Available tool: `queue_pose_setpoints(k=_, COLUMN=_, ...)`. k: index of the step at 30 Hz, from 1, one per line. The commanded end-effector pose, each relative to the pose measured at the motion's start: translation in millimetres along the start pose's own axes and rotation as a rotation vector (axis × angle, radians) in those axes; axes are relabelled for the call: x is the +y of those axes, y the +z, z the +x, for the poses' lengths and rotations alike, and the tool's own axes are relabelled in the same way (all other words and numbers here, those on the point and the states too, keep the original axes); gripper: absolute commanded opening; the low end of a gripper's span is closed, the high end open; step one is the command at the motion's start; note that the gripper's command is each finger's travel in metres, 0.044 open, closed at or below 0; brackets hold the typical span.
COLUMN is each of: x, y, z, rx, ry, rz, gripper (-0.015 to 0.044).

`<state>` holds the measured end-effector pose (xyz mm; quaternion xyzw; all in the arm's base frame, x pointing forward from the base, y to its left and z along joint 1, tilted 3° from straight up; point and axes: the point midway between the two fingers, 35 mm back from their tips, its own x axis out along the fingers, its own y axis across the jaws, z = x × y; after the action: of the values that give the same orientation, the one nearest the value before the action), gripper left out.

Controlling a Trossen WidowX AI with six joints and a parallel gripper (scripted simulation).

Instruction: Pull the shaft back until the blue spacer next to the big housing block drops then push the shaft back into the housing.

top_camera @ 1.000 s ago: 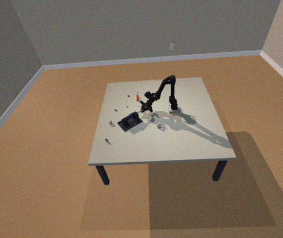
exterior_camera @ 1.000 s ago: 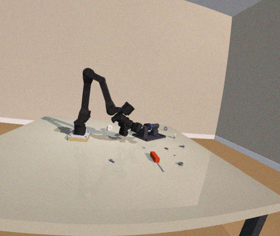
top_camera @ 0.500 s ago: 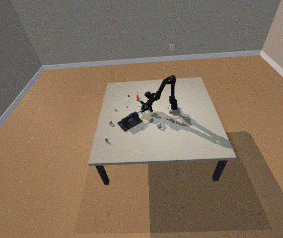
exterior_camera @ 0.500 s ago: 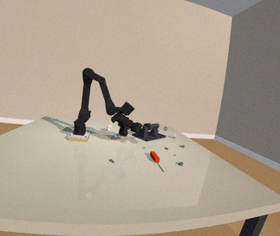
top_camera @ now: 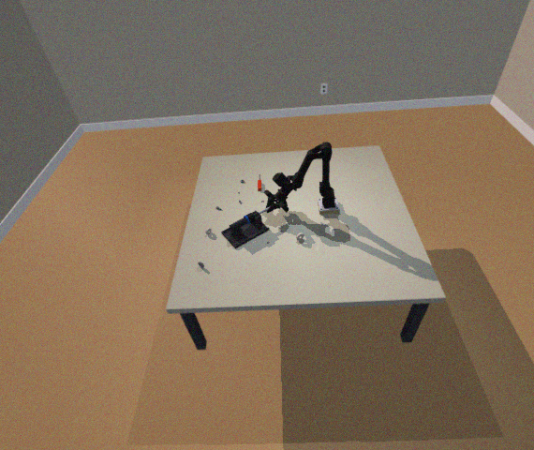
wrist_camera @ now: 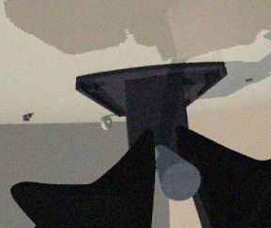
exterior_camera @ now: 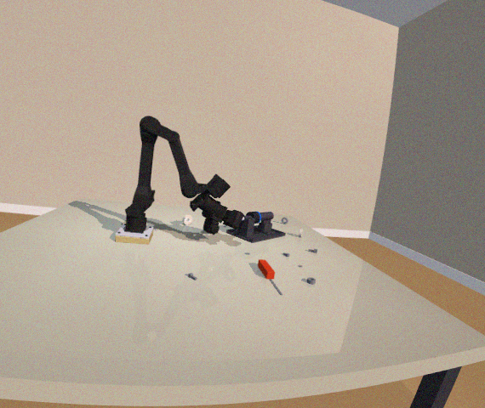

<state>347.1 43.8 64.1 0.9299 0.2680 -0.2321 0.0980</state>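
From the top view, I see my black, angular arm (top_camera: 302,172) (exterior_camera: 145,162) bent over a pale desk (top_camera: 354,271) (exterior_camera: 168,333) with a faintly speckled surface and dark, square-cut legs. My claw (top_camera: 273,207) (exterior_camera: 239,221) (wrist_camera: 164,133) is at the near end of the dark housing fixture (top_camera: 238,238) (exterior_camera: 256,235) (wrist_camera: 145,71), a flat rectangular plate carrying upright blocks. The blue spacer (top_camera: 246,218) (exterior_camera: 259,217) shows as a thin band up on the fixture, above the desk. A screwdriver with a boxy red handle (top_camera: 259,185) (exterior_camera: 265,269) lies apart from it.

In the exterior view, the spacer reads as a slim, bright ring between darker cylindrical parts. The screwdriver's thin grey blade points away from the fixture, and small grey pieces of hardware are scattered around. My arm's foot stands on a light plate over a yellowish block (exterior_camera: 134,238). A pale ring (exterior_camera: 185,219) is behind the arm.

Through the wrist view, I have the claw pinching the shaft (wrist_camera: 179,180), a smooth, blue-grey rod with a flat round end. Its black fingers taper to points on either side, in front of the dark slab of an upright block (wrist_camera: 156,104).
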Motion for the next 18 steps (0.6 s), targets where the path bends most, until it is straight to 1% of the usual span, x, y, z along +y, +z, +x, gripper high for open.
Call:
queue_pose_setpoints(k=1, x=-0.2, y=-0.1, z=-0.7, rx=0.001, ry=-0.001, rz=-0.006, gripper=0.0000)
queue_pose_setpoints(k=18, x=-0.2, y=0.8, z=-2.0, rx=0.001, ry=-0.001, rz=-0.006, gripper=0.0000)
